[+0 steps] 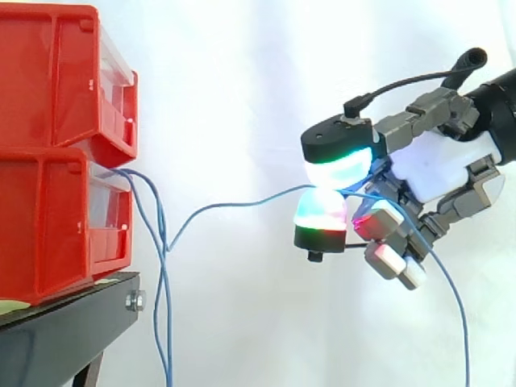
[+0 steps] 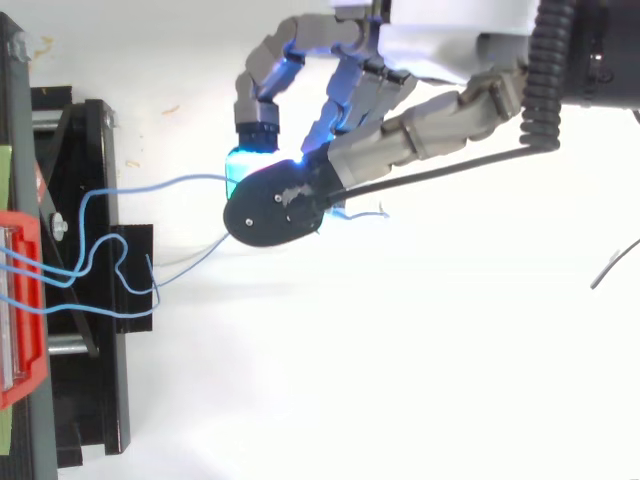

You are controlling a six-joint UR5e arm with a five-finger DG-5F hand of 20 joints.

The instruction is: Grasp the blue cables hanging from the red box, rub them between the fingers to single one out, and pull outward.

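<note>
Side view: the hand [image 1: 439,165] comes in from the right. Two glowing fingertips [image 1: 339,165] are pressed one above the other, pinching one blue cable [image 1: 242,201] between the pads. The remaining fingers curl underneath, out of the way, touching nothing. Thick pads pressed face to face suit rubbing a thin strand, so this looks like the singling-out done and the pull in hand. The pinched cable runs from the front of the lower red bin [image 1: 56,226], dips near the other cables [image 1: 161,322], then rises to the pads with a soft sag, so there is slack to take up. Its free end passes the palm and drops toward the lower right. The other cables hang straight down beside the black stand [image 1: 72,318], well apart from the hand. The upper red bin [image 1: 48,72] sits stacked on top and is not involved.

Top view: the hand [image 2: 450,45] reaches in from the upper right, its pads closed on the blue cable [image 2: 160,185], well clear of the red bin [image 2: 25,380]. The cables loop over the stand [image 2: 100,400]. A paler strand also heads toward the pads; cannot tell if it is pinched too. If it is, the pull would drag two.
</note>
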